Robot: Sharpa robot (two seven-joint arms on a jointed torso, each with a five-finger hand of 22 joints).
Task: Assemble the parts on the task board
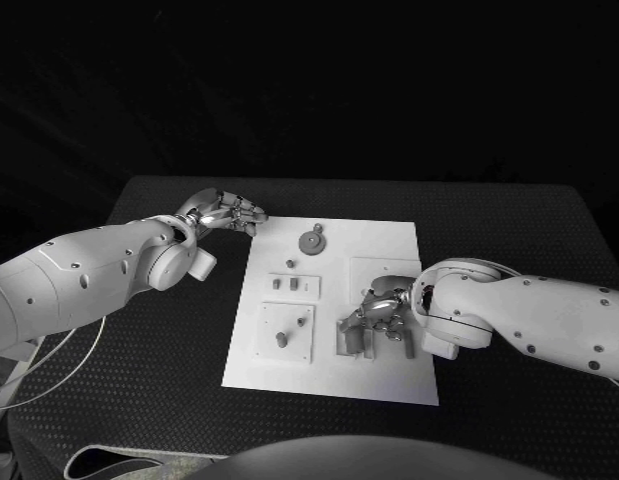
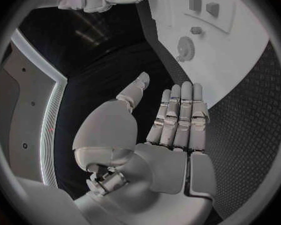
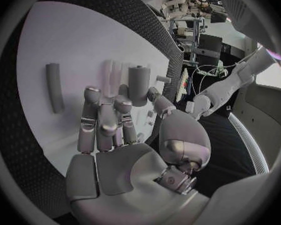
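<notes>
White task board [image 1: 389,250] lies in the middle of the black table [image 1: 540,220]. On it sit a gear [image 1: 312,240], small pegs [image 1: 296,284] and a long bar [image 3: 53,87]. The right hand [image 1: 377,312] rests low on the board, fingers curled around a grey cylinder [image 3: 139,84] on its side. The left hand [image 1: 227,214] hangs just beside the board's far corner, fingers straight and holding nothing.
</notes>
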